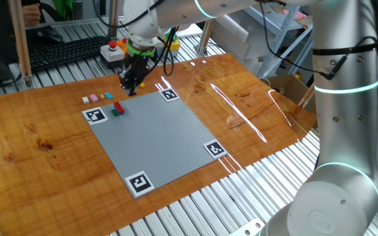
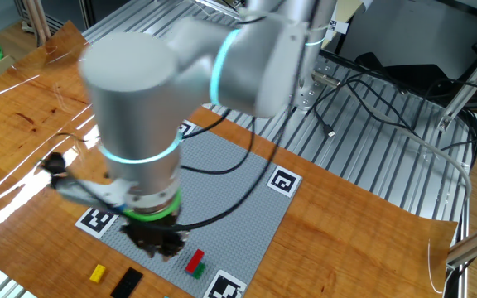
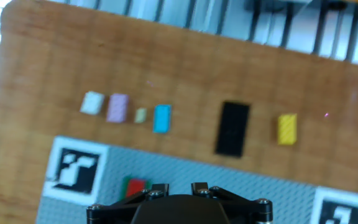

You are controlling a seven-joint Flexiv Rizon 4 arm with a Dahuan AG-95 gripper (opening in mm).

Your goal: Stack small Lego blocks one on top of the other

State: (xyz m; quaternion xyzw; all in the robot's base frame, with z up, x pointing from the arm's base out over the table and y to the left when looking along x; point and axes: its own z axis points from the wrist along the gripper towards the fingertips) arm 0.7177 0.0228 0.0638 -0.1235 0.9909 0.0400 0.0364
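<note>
Nearest the hand camera is the dark body of the hand [image 3: 176, 202]. Its fingertips are out of sight there, and the fixed views do not show them clearly, so whether it is open or closed cannot be told.

Just ahead of the hand, on the grey baseplate [image 3: 241, 186], sits a red block [image 3: 137, 186] on a green block [image 3: 125, 185], partly hidden by the hand's body.

Farther ahead, past the baseplate's edge, a row of loose bricks lies on the wooden table [image 3: 185, 68]. From left to right in the hand view they are a white block [image 3: 92, 102], a pink block [image 3: 117, 107], a small pale block [image 3: 141, 115], a blue block [image 3: 162, 118], a longer black block [image 3: 232, 128] and a yellow block [image 3: 287, 129]. The black one lies roughly straight ahead. None touch each other.

A square marker [image 3: 74, 171] sits at the baseplate corner to the hand's left.
</note>
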